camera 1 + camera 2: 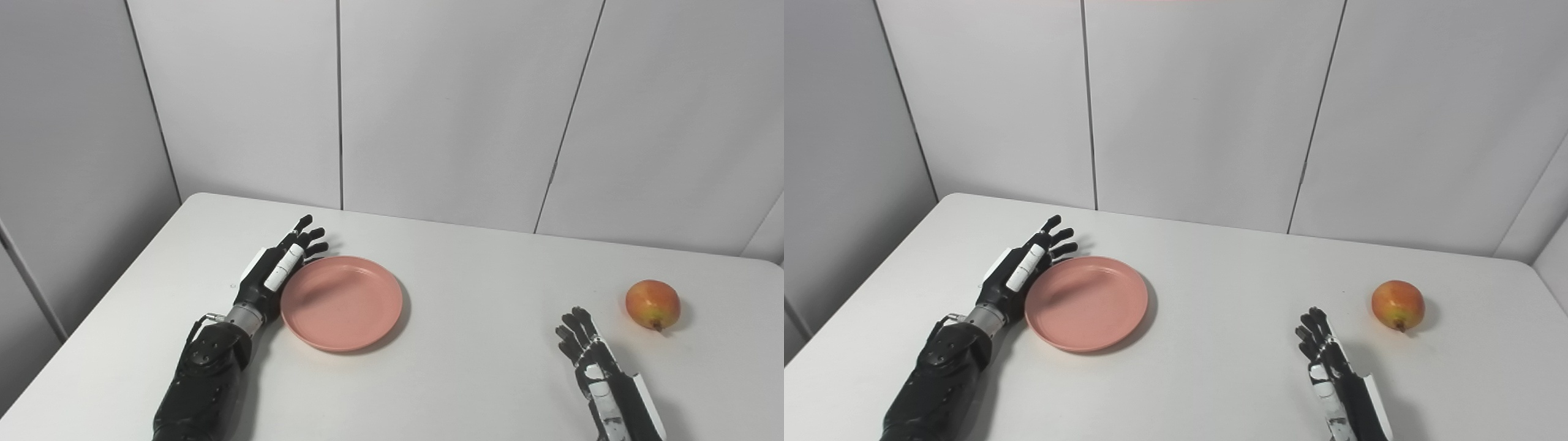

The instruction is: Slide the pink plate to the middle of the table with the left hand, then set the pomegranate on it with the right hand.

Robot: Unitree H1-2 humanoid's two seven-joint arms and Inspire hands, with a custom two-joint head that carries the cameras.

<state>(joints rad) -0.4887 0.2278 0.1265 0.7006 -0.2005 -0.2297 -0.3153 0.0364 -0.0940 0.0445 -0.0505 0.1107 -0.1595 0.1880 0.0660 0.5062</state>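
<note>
Two hands rest low on the surface, and the coming move turns on the left one. Nearest the camera, the right hand lies flat with fingers spread, holding nothing; the pomegranate sits just beyond it and off to its outer side, near but apart. Farther in, the left hand stands on edge, fingers extended and apart, its palm side against the left rim of the pink plate. That plate lies wholly to the inner side of this hand, toward the surface's middle, so a sideways push inward looks like the step in hand; contact seems made, though not certain.
</note>
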